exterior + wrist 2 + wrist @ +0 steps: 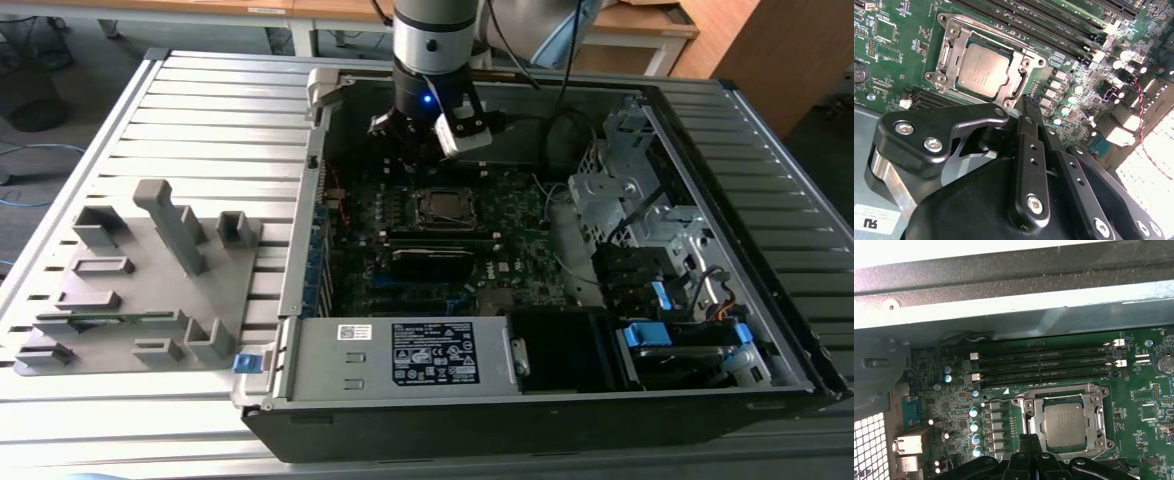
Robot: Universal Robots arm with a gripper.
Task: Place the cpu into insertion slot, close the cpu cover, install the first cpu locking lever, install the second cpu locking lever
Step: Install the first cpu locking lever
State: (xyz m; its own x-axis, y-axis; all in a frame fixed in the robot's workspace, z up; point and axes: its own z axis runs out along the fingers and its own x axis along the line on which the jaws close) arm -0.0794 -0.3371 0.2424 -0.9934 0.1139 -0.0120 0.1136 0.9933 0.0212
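Beside the dull silver square cpu (982, 70), my black gripper (1027, 104) looks closed, holding nothing; I fear a skewed descent could gouge its thin silver cpu cover (947, 50).

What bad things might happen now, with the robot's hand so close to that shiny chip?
The hand is shut, its tips right at the edge of the cpu cover, beside the cpu. A small slip might scratch the cover or the chip's metal top. Little round capacitors stand close to that same edge; a sideways move might bump or bend them. Whether the tips touch the cover, I cannot tell.
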